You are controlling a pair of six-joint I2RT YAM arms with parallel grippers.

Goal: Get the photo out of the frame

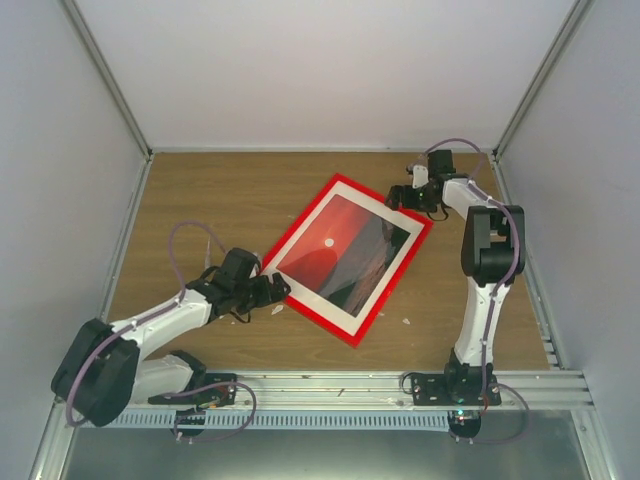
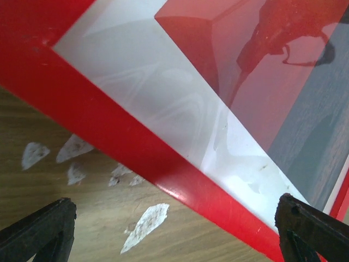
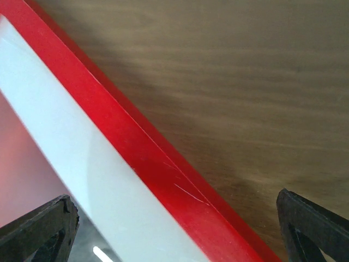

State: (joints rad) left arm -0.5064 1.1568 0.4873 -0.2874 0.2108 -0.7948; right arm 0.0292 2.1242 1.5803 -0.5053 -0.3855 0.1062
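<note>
Approach step; the frame (image 1: 303, 224) lies face-up holding the photo (image 1: 345, 250); left tool (image 1: 275, 293) and right tool (image 1: 400, 195), both spread, straddle its 2 opposite edges; next likely needs flipping it.

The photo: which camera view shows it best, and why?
The top view: the whole photo shows, edge to edge. The left wrist view catches only part; the right wrist view just a pink sliver.
</note>
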